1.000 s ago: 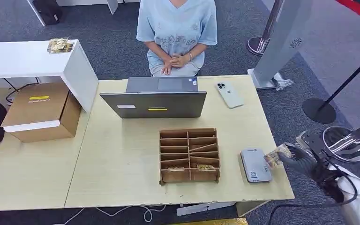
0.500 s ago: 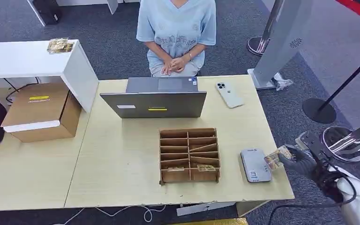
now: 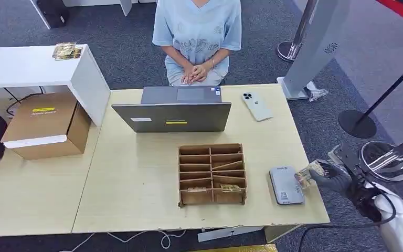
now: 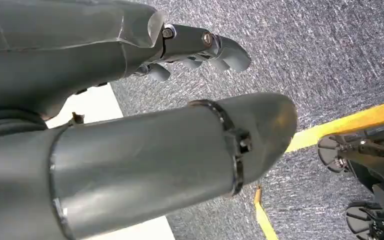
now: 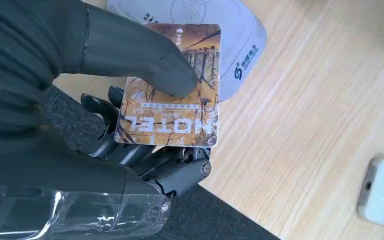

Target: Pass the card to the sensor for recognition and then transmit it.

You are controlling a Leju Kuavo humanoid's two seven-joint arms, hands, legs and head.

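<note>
Grey thumb of the right hand [image 5: 55, 75] pressed on the printed face of the card [image 5: 180, 100], darker fingers [image 5: 130, 150] backing it from underneath, so the card was pinched flat between them. Far end of the card overlapped the rounded edge of the sensor [image 5: 230, 30]; whether it touched or hovered just above could not be told. From the head view the right hand [image 3: 331, 179] sat at the table edge just beside the sensor [image 3: 285, 185], card [image 3: 306, 175] poking out toward it.

Card looked thin, stiff, light, glossy, so likely slippery. Hold was on the near half, which seemed right: it left the far half free to lie over the sensor. Judged too flat to pick off the table easily if dropped, so the pinch should not loosen.

Left hand [image 4: 195, 50] hung over carpet, fingers loosely curled, holding nothing.

Outward from the sensor: wooden slotted card box [image 3: 212, 174] beside it on the table [image 3: 136, 184], a couple of cards in its near slots. Further off, a laptop [image 3: 173, 116] with its lid back toward the robot, a phone [image 3: 256, 106] face down beyond the sensor, and a person [image 3: 198, 37] seated past the laptop, hands folded. Cardboard box [image 3: 46, 125] well apart on the far side from the sensor.
</note>
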